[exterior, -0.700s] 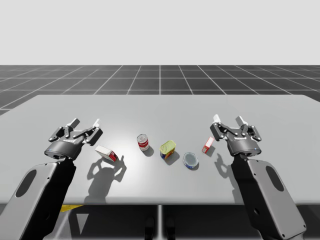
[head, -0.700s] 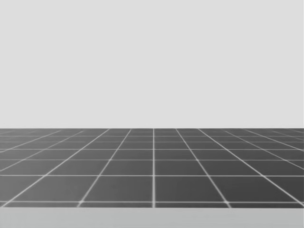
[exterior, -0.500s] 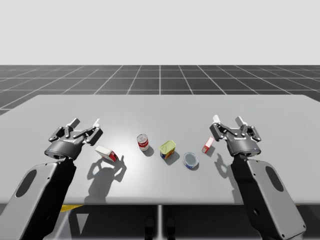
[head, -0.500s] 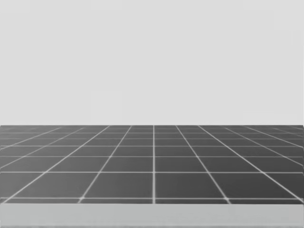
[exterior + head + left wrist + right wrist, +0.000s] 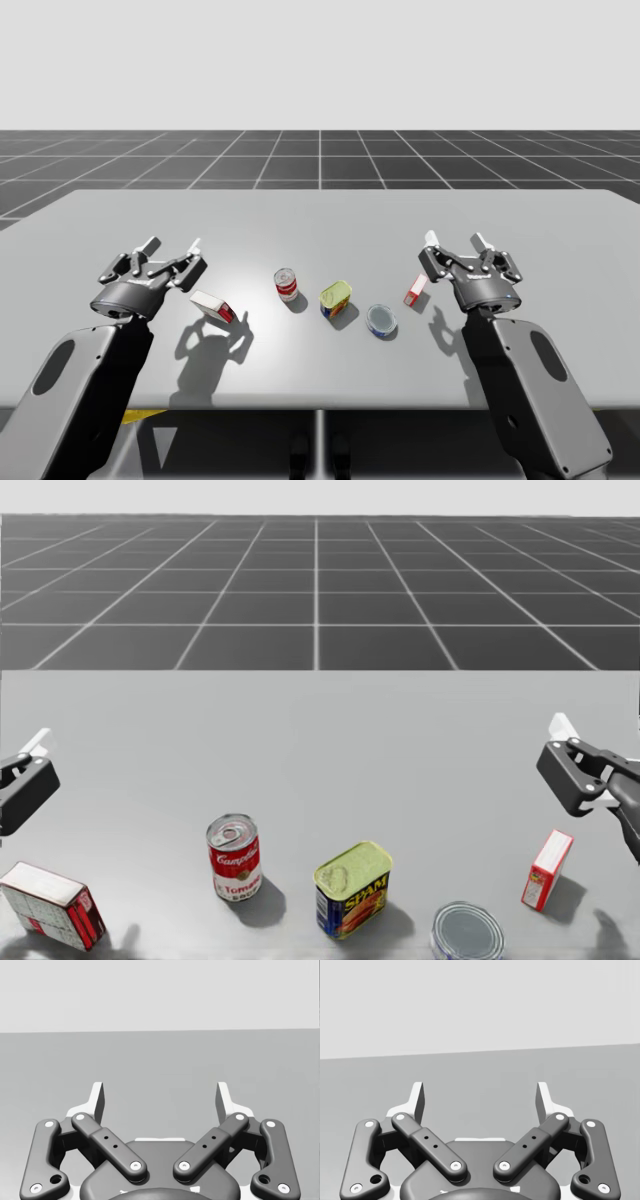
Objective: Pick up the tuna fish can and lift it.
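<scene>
My right gripper [image 5: 455, 243] — spread wide, empty — should drop toward seven o'clock and straddle the low tuna fish can [image 5: 381, 320] squarely.

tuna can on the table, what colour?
The tuna can has a silver-grey top and blue side; best in the head view.

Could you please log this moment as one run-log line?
left gripper: jaws open | right gripper: jaws open | flat round blue-sided metal tuna can: on grey table, untouched
</scene>
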`<action>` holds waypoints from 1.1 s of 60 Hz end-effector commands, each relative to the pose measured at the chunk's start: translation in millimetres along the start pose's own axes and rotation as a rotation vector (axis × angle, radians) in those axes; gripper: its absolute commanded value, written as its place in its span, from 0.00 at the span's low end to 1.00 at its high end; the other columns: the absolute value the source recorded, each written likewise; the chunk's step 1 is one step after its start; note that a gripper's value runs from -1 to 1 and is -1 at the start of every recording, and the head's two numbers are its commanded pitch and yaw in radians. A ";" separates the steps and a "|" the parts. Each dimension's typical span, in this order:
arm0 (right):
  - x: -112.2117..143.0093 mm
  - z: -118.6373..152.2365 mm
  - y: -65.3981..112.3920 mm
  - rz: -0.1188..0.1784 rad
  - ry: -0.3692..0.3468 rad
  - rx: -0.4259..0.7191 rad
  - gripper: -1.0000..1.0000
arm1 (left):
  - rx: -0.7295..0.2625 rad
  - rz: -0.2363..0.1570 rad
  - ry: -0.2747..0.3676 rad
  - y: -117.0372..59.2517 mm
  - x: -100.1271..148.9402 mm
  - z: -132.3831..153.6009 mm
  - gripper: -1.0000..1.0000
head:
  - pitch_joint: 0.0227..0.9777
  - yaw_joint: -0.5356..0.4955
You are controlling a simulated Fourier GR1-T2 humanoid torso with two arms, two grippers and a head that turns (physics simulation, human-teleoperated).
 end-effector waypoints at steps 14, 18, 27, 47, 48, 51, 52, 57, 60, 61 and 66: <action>-0.6 -1.5 -1.1 0.048 -0.012 -0.020 0.00 | -0.020 -0.013 0.002 -4.3 -0.2 -0.6 0.00 | 0.85 0.40; -0.9 -1.6 -0.5 0.073 -0.021 -0.028 0.00 | -0.021 -0.015 0.004 -5.0 -0.3 -0.9 0.00 | 0.88 0.36; -0.5 -1.4 1.0 0.047 -0.009 -0.034 0.00 | -0.028 -0.012 0.003 -7.0 -0.3 -1.3 0.00 | 0.95 0.29; 34.9 38.5 9.6 -0.052 0.070 0.144 0.00 | -0.019 -0.013 -0.005 -8.3 0.1 -0.8 0.00 | 0.93 0.28; 36.1 41.7 9.7 -0.051 0.072 0.153 0.00 | -0.019 -0.012 -0.005 -8.3 0.1 -0.7 0.00 | 0.93 0.28; 41.4 59.2 11.5 -0.065 0.098 0.201 0.00 | -0.020 -0.011 -0.004 -8.3 0.1 -0.6 0.00 | 0.92 0.28; 42.2 63.0 12.1 -0.068 0.104 0.212 0.00 | -0.020 -0.011 -0.004 -8.3 0.1 -0.6 0.00 | 0.92 0.28; 41.0 88.7 16.6 -0.068 0.139 0.271 0.00 | -0.021 -0.013 -0.003 -8.5 0.0 -0.6 0.00 | 0.91 0.28; 37.8 102.2 19.6 -0.061 0.154 0.300 0.00 | -0.022 -0.013 -0.003 -8.6 0.0 -0.6 0.00 | 0.91 0.28; 36.6 105.5 20.4 -0.056 0.152 0.308 0.00 | -0.022 -0.013 -0.003 -8.6 0.0 -0.6 0.00 | 0.91 0.28; 25.6 128.6 26.5 -0.040 0.146 0.361 0.00 | -0.020 -0.015 -0.003 -8.6 0.1 -0.5 0.00 | 0.91 0.28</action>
